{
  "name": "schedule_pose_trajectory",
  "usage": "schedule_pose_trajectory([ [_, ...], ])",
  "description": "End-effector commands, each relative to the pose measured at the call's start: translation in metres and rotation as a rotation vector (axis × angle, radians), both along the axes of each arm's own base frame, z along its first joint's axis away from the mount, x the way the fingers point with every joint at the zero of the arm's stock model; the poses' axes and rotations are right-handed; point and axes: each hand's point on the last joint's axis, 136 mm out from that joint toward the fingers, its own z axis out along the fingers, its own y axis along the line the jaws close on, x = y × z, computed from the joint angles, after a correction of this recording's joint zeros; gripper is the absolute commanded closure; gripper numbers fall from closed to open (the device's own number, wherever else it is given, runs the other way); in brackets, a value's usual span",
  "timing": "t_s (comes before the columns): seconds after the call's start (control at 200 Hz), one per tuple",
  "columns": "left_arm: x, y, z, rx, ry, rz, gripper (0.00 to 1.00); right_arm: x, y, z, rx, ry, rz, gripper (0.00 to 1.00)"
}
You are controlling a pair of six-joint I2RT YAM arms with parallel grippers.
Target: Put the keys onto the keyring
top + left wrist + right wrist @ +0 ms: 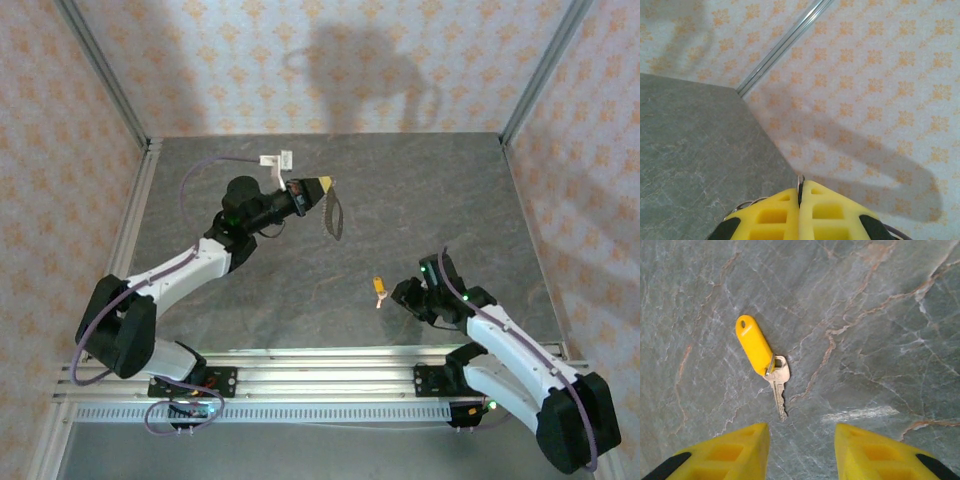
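The key (778, 384) is a small silvery key joined by a tiny ring to an oblong yellow tag (753, 344). It lies flat on the grey stone table (880, 315), also seen as the key (379, 290) near the front centre. My right gripper (801, 450) hovers just short of the blade tip and slightly to its right, open, with nothing between its yellow fingers (737, 450). My left gripper (322, 185) is raised at the back centre, shut on the keyring (334, 218), which dangles below it. A sliver of keyring wire (800, 180) pokes out between the closed tips.
Patterned walls and aluminium frame posts (105, 75) enclose the table on three sides. A white tag on a cable (277, 160) is mounted on the left wrist. A rail (320, 385) runs along the front edge by the arm bases.
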Motion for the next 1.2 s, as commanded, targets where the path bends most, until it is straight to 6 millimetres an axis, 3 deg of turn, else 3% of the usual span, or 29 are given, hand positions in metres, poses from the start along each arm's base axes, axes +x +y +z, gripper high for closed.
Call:
schedule_pose_trajectory([
  [0.0,-0.014,0.003,0.011,0.016,-0.063,-0.022,1.00,0.011,-0.001,0.000,0.008,-0.009,-0.074,0.62],
  [0.415,-0.016,0.000,0.009,0.019,-0.071,-0.036,1.00,0.038,0.014,-0.002,-0.010,0.002,-0.084,0.66],
  [1.196,-0.016,-0.009,0.012,0.002,-0.082,-0.070,1.00,0.055,0.030,-0.023,-0.044,0.051,-0.047,0.78],
])
